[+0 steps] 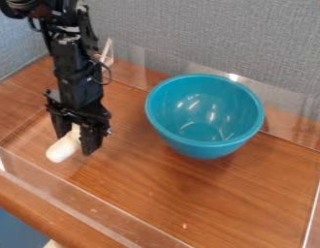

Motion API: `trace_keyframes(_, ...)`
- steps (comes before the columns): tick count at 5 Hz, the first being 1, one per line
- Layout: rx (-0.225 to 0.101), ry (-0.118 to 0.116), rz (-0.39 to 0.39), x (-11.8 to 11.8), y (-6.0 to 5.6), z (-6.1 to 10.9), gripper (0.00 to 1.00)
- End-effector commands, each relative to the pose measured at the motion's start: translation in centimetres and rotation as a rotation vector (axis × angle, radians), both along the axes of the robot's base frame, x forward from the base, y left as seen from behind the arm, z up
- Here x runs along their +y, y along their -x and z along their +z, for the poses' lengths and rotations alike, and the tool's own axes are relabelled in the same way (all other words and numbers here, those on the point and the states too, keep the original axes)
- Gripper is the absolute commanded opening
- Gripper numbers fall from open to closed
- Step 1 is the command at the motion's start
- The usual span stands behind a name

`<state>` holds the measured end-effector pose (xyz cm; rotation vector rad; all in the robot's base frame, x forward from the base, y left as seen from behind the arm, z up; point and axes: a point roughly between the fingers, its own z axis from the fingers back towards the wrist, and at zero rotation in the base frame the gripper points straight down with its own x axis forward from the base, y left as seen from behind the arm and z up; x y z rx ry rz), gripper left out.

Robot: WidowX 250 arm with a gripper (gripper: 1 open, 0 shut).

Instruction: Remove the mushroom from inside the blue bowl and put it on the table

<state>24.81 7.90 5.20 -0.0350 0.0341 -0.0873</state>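
The blue bowl [205,114] stands right of centre on the table [189,194], and nothing shows inside it. My gripper [75,145] hangs over the left part of the table, well left of the bowl, pointing straight down. It is shut on the mushroom [58,150], whose cream-white stem sticks out at the lower left of the fingers, close to the tabletop. The mushroom's cap is hidden behind the fingers. I cannot tell whether the stem touches the wood.
Low clear plastic walls edge the table: one along the front [124,208], one at the right [315,194], and one at the back left [124,58]. A grey fabric wall rises behind. Bare wood lies between the gripper and the bowl.
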Motion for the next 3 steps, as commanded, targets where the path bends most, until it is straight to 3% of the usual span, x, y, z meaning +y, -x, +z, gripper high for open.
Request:
trace_keyframes(1, -0.068, -0.012, -0.012, -0.24, -0.49, 1.72, 0.00)
trace_keyframes(3, -0.071, -0.007, -0.004, -0.28, -0.55, 2.17, 0.00)
